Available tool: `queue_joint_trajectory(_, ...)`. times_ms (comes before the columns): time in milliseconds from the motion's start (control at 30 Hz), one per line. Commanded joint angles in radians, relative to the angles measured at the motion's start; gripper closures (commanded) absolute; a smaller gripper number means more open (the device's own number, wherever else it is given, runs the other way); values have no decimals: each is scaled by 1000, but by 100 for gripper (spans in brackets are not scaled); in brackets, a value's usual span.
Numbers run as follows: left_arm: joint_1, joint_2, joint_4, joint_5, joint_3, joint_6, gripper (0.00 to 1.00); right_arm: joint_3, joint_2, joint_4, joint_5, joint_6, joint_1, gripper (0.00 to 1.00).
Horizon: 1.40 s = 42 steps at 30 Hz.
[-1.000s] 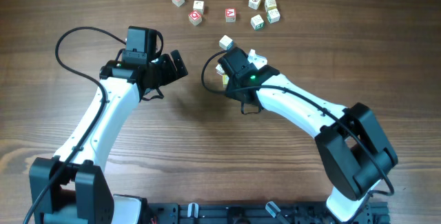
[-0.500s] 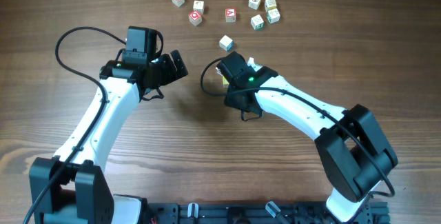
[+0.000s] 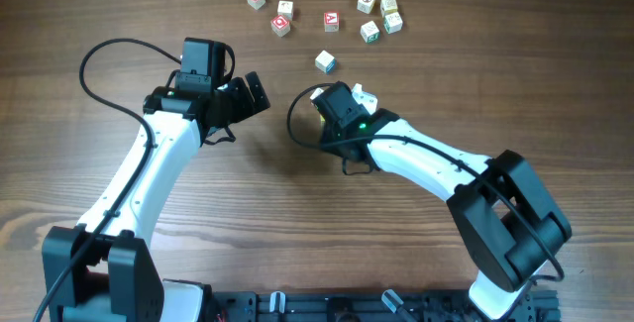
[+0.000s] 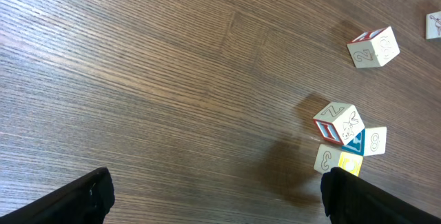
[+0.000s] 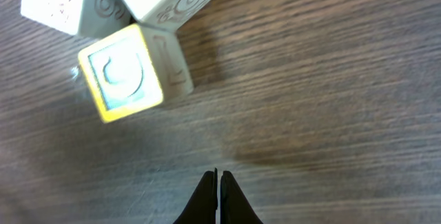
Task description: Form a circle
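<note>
1. Across the whole overhead view, a brown wooden desk (image 3: 119, 25) carries everything.
2. On either side, the left arm (image 3: 149, 173) and the right arm (image 3: 436, 163) reach toward the desk's middle.
3. The left claw (image 4: 219, 198) has its fingers wide apart and holds nothing.
4. The right claw (image 5: 218, 195) has its tips pressed together, gripping nothing, near a yellow-edged cube (image 5: 120, 76) but apart from it.
5. The letter cubes (image 3: 368, 3) lie mostly in a loose scatter at the far edge, not as a ring. One lone cube (image 3: 325, 60) sits nearer, and a small cluster (image 4: 348, 141) of touching cubes sits beside the right claw.
</note>
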Motion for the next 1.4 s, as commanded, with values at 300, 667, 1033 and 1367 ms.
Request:
queue_joint_trajectory(300, 3, -1, 0, -10, -1, 19, 0, -12, -15, 47, 88, 39, 4, 95)
queue_joint_trajectory(667, 3, -1, 0, -10, -1, 19, 0, -12, 3, 5, 101, 64, -11, 95)
queue_joint_trajectory(1033, 3, -1, 0, -10, -1, 19, 0, -12, 54, 43, 93, 86, -23, 95)
queue_joint_trajectory(1367, 3, -1, 0, -10, -1, 19, 0, -12, 66, 67, 126, 86, -35, 96)
